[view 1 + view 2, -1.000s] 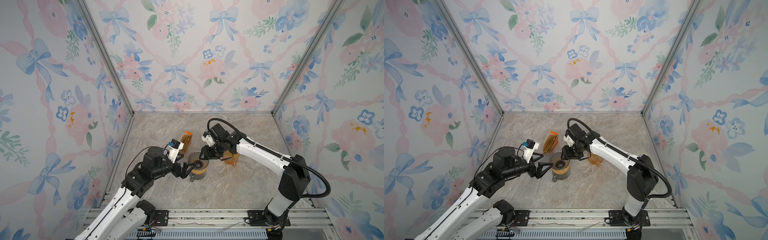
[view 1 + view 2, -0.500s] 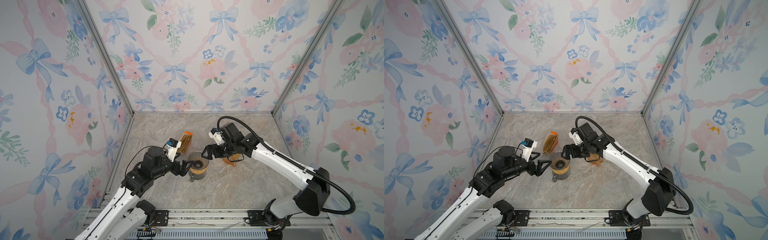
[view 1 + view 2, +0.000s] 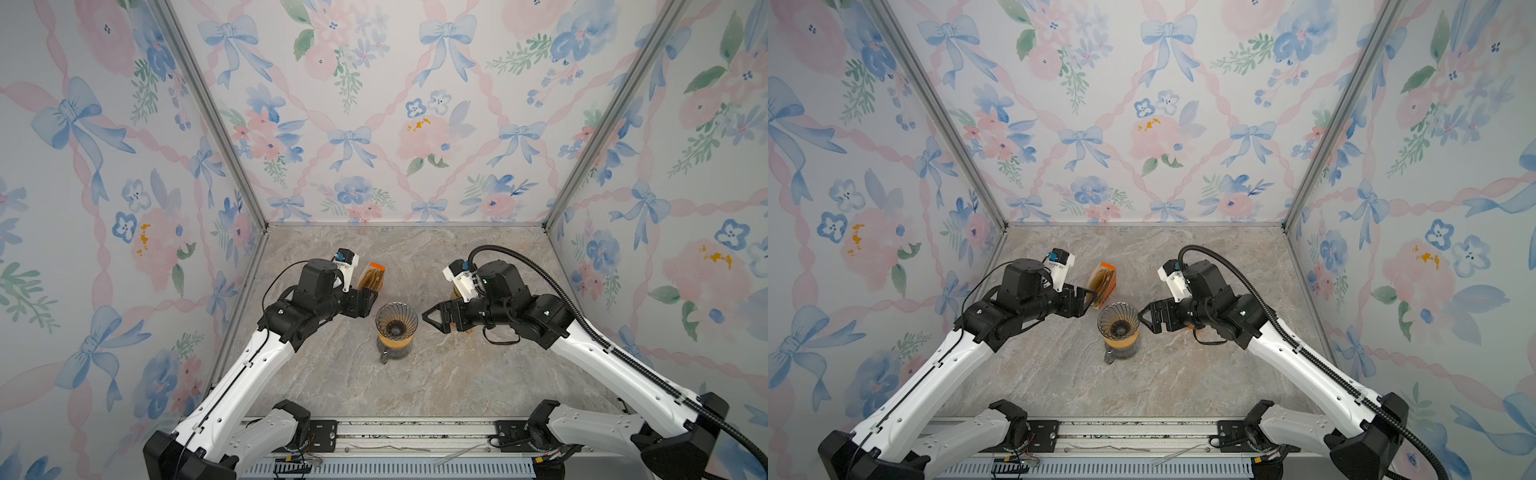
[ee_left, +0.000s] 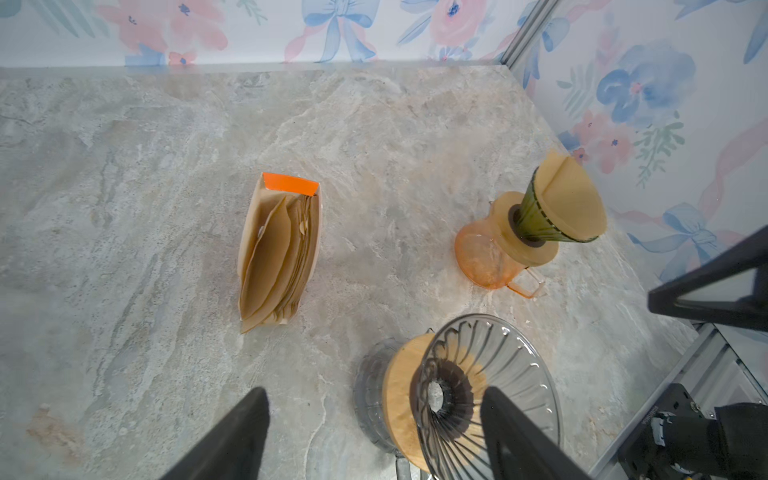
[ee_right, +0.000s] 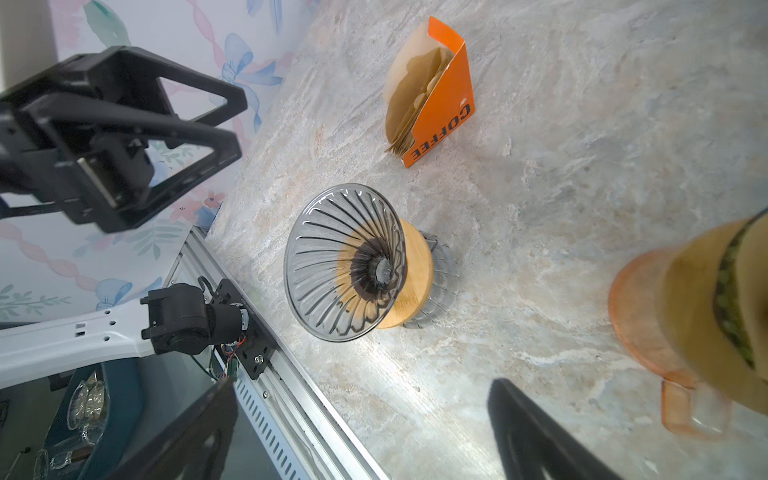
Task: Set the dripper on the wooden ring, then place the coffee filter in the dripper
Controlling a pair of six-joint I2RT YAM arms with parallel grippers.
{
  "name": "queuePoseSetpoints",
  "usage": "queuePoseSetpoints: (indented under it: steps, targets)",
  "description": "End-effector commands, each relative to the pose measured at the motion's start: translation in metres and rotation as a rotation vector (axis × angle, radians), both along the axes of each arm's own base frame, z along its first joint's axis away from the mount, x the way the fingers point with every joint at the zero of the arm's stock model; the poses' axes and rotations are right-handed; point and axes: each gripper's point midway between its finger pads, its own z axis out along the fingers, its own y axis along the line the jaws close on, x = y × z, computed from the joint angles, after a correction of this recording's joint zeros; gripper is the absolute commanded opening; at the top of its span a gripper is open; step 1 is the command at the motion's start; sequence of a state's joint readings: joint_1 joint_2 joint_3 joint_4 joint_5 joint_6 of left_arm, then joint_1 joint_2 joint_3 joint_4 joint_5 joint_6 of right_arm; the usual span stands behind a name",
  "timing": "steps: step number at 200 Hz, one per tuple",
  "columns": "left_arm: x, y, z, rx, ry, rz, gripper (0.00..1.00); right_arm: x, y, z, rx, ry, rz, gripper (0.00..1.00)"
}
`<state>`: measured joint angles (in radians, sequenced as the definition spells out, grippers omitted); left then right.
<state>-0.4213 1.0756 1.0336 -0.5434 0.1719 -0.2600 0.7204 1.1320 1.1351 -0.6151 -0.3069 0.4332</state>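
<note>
The left tool (image 4: 374, 399) is held wide open with nothing in it, just beside the empty glass dripper (image 3: 396, 319). The right tool (image 3: 428, 318) is likewise spread and empty, near the dripper's other side. The coffee filters (image 4: 274, 257) are stacked in the orange pack (image 5: 440, 108) standing on the counter (image 3: 415, 257). The dripper could be knocked off its carafe by either tool. Several filters could be pinched together, or the light pack tipped.
</note>
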Motion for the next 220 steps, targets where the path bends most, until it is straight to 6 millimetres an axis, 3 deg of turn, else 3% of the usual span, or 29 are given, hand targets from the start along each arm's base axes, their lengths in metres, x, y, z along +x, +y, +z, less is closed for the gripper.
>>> queuePoseSetpoints:
  steps: [1,28,50,95,118,182,220]
  targets:
    - [0.017,0.006,-0.011,0.089,0.02,-0.008,0.72,0.003,-0.008,0.008,0.009,-0.063,-0.018,0.96]
    - [0.042,0.011,-0.02,0.198,0.013,-0.001,0.65,0.009,-0.02,0.011,0.009,-0.108,-0.098,0.96]
    - [0.059,0.009,-0.025,0.246,0.013,-0.008,0.52,0.008,-0.02,0.014,0.027,-0.117,-0.1,0.96]
    - [0.091,0.005,-0.043,0.333,0.038,-0.024,0.48,0.01,-0.023,0.017,0.042,-0.143,-0.12,0.96]
    - [0.11,0.008,-0.058,0.403,0.053,-0.019,0.4,0.01,-0.023,0.017,0.041,-0.146,-0.12,0.96]
    - [0.143,0.0,-0.087,0.466,0.092,-0.038,0.37,0.011,-0.017,0.015,0.033,-0.137,-0.109,0.96]
    - [0.151,-0.004,-0.101,0.476,0.118,-0.044,0.32,0.013,-0.017,0.013,0.018,-0.132,-0.113,0.96]
